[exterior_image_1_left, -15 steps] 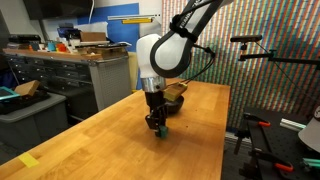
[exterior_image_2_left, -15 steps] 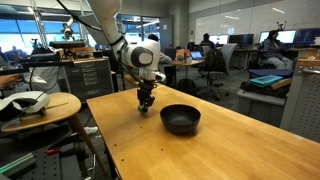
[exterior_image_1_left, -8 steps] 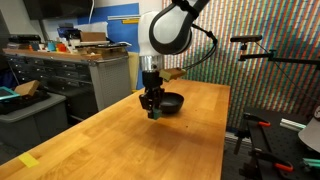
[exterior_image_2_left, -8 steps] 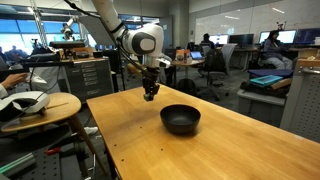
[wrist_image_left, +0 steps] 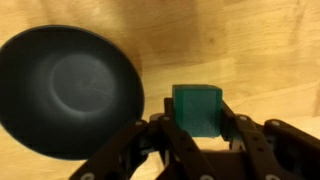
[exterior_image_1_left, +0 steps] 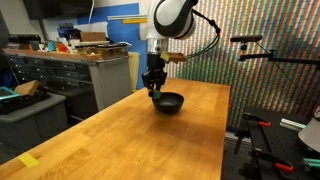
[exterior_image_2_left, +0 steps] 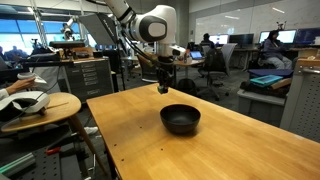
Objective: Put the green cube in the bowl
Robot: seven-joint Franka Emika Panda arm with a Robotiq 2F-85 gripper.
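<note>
cube [wrist_image_left: 196, 108], green and plain-faced, is gripped between the fingers [wrist_image_left: 243, 140], which are drawn in narrowly against two opposite faces of it. one full face and a strip of another are seen in the wrist view. it is held in the air, clear of the desk [wrist_image_left: 265, 40], and is seen just beside the rim of the bowl [wrist_image_left: 70, 90], outside the rim rather than over the hollow. the bowl is round, shallow, black and glossy.

in both exterior views the gripper [exterior_image_1_left: 154, 90] [exterior_image_2_left: 164, 88] is seen hanging above the level of the bowl [exterior_image_1_left: 168, 102] [exterior_image_2_left: 180, 119], near its rim and off to one side of its centre, with the fingers pointed down. the cube is small there but can be made out between the fingertips. the bowl is set on the bare wooden desk [exterior_image_1_left: 110, 130] [exterior_image_2_left: 235, 140], away from the desk's edges.

in an exterior view a grey cabinet [exterior_image_1_left: 75, 75] loaded with clutter is seen behind the bowl, well apart from it. in an exterior view a round side table [exterior_image_2_left: 45, 105] is seen past the desk edge, also well apart from the bowl.
</note>
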